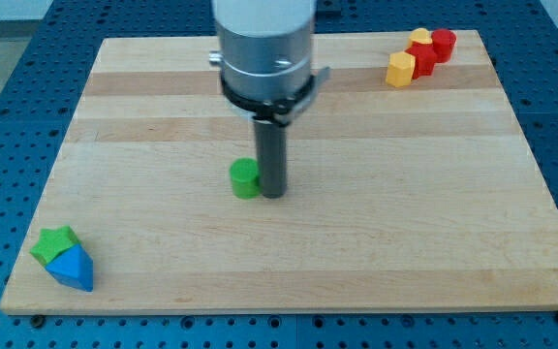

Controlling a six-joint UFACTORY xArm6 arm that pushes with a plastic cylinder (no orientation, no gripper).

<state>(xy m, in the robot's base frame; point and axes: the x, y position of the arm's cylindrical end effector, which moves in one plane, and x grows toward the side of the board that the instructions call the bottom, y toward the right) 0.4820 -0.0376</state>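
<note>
One camera view looks down at a slant from the near edge over the whole wooden board (356, 252), the arm's housing (264, 48) cropped at the view's top.

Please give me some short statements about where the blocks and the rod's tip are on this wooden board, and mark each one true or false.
1. My tip stands right beside the small green cylinder block, on its right in the view. True.
2. The blue triangular block lies at the view's top right. False: it lies at the bottom left, against a green star-shaped block.
3. Red and yellow blocks are clustered at the view's top right. True.
4. The wooden board holds only green blocks. False: blue, red and yellow ones are there too.
</note>
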